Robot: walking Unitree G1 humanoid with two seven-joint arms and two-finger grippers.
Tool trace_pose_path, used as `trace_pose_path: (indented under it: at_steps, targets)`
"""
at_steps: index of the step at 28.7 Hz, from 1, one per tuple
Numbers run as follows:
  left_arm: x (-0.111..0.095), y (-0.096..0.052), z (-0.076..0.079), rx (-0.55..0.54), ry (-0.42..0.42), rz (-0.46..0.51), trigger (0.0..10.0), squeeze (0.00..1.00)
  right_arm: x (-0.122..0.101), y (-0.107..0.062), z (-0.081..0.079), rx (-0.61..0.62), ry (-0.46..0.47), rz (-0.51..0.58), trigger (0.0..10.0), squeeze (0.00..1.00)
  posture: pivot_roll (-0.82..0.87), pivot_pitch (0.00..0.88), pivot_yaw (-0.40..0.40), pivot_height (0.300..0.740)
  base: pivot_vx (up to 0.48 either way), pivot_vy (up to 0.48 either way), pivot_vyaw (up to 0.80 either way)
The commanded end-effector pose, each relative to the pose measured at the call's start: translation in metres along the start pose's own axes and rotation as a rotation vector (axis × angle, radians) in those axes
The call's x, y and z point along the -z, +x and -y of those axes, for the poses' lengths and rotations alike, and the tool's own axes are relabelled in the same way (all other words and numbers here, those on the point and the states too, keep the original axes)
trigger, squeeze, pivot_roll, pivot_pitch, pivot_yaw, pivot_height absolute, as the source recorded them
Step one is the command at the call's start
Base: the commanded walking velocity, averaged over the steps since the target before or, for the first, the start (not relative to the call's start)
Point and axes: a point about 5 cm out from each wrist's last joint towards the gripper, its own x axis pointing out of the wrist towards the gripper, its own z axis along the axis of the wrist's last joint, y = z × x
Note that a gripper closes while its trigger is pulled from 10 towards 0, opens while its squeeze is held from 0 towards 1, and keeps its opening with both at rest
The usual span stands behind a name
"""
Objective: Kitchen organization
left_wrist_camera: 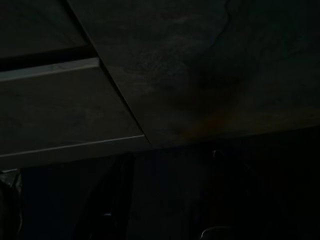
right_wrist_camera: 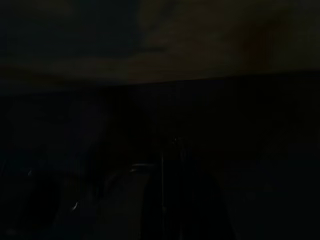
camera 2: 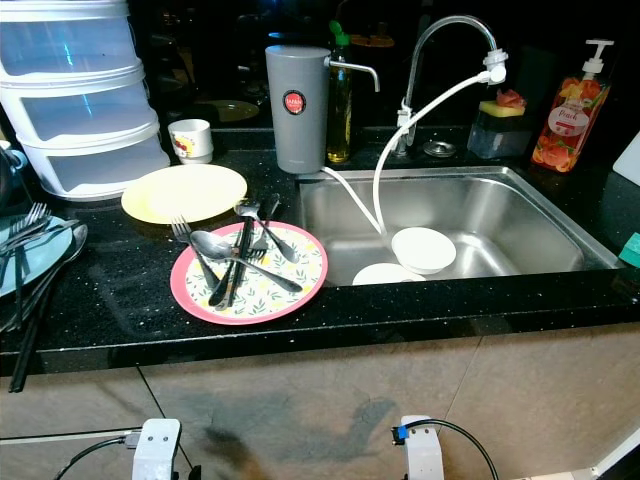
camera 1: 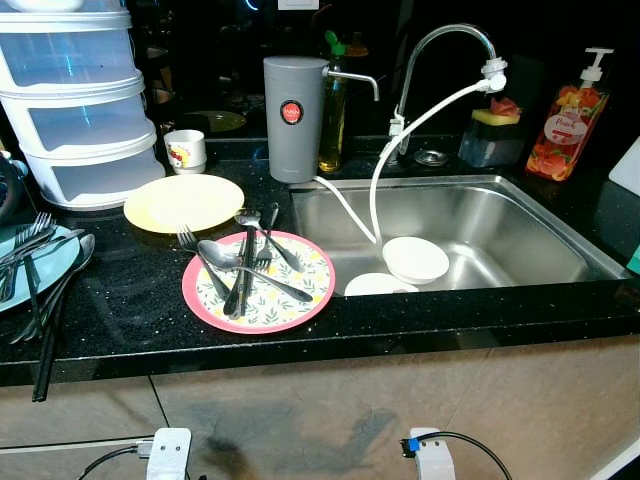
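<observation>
Cutlery (camera 1: 245,258) on pink plate (camera 1: 258,283) (beside sink (camera 1: 520,235)).

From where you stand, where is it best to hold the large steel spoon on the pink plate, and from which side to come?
Probably by its handle, from above. The large steel spoon lies flat across the pink-rimmed floral plate, bowl toward the robot's left, handle running right and toward the counter edge. That handle end lies apart from the crossed forks and dark-handled cutlery, so fingers could close across it there.

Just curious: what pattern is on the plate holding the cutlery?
Pink rim, yellow leafy lemon-like print on the plate; clearest in the left eye view.
</observation>
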Motion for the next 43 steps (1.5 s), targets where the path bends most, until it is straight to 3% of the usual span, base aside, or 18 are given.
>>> trace_pose_path:
  at_steps: [1, 3, 8, 16, 19, 24, 27, 30, 32, 33, 37, 43]
  targets:
    - [0.002, 0.001, 0.004, 0.017, 0.012, -0.021, 10.0, 0.0, 0.007, -0.002, 0.011, 0.079, 0.086, -0.025, 10.0, 0.0, -0.03, 0.01, -0.012, 0.74, 0.0, 0.0, 0.0]
    - [0.0, 0.002, 0.004, 0.017, 0.012, -0.021, 10.0, 0.0, 0.011, -0.002, 0.012, 0.077, 0.141, -0.044, 10.0, 0.0, -0.03, 0.009, -0.006, 0.74, 0.0, 0.0, 0.0]
    - [0.004, 0.002, 0.003, -0.004, -0.008, -0.061, 10.0, 0.0, 0.018, -0.003, 0.014, 0.071, 0.103, -0.08, 10.0, 0.0, -0.04, 0.009, -0.001, 0.74, 0.0, 0.0, 0.0]
    - [0.01, 0.002, 0.013, 0.01, -0.019, -0.085, 10.0, 0.0, 0.02, -0.006, 0.026, 0.097, 0.129, -0.07, 10.0, 0.0, -0.06, 0.03, -0.004, 0.74, 0.0, 0.0, 0.0]
    - [0.013, 0.001, 0.02, 0.025, -0.027, -0.09, 10.0, 0.0, 0.019, -0.008, 0.04, 0.119, 0.097, -0.087, 10.0, 0.0, -0.08, 0.043, -0.027, 0.74, 0.0, 0.0, 0.0]
    - [0.024, -0.004, 0.023, 0.033, -0.015, -0.107, 10.0, 0.0, 0.02, -0.009, 0.043, 0.106, 0.035, -0.103, 10.0, 0.0, -0.07, 0.031, -0.044, 0.74, 0.0, 0.0, 0.0]
    - [0.028, -0.006, 0.023, 0.035, -0.021, -0.107, 10.0, 0.0, 0.02, -0.008, 0.04, 0.093, 0.019, -0.106, 10.0, 0.0, -0.07, 0.026, -0.046, 0.74, 0.0, 0.0, 0.0]
    - [0.036, -0.012, 0.015, 0.021, -0.017, -0.12, 10.0, 0.0, 0.022, -0.006, 0.026, 0.048, -0.009, -0.112, 10.0, 0.0, -0.06, 0.019, -0.058, 0.74, 0.0, 0.0, 0.0]
    - [0.039, -0.015, 0.002, -0.022, -0.023, -0.121, 10.0, 0.0, 0.026, -0.004, 0.009, 0.003, -0.034, -0.126, 10.0, 0.0, -0.01, 0.037, -0.056, 0.74, 0.0, 0.0, 0.0]
    - [0.039, -0.015, 0.002, -0.022, -0.023, -0.121, 10.0, 0.0, 0.026, -0.004, 0.009, 0.003, -0.034, -0.126, 10.0, 0.0, -0.01, 0.037, -0.056, 0.74, 0.0, 0.0, 0.0]
    - [0.03, -0.016, -0.016, -0.063, -0.02, -0.069, 10.0, 0.0, 0.032, -0.004, -0.012, -0.054, -0.012, -0.139, 10.0, 0.0, 0.06, 0.069, -0.091, 0.74, 0.0, 0.0, 0.0]
    - [0.024, -0.016, -0.03, -0.079, 0.011, -0.055, 10.0, 0.0, 0.039, -0.005, -0.024, -0.097, -0.007, -0.144, 10.0, 0.0, 0.07, 0.042, -0.061, 0.74, 0.0, 0.0, 0.0]
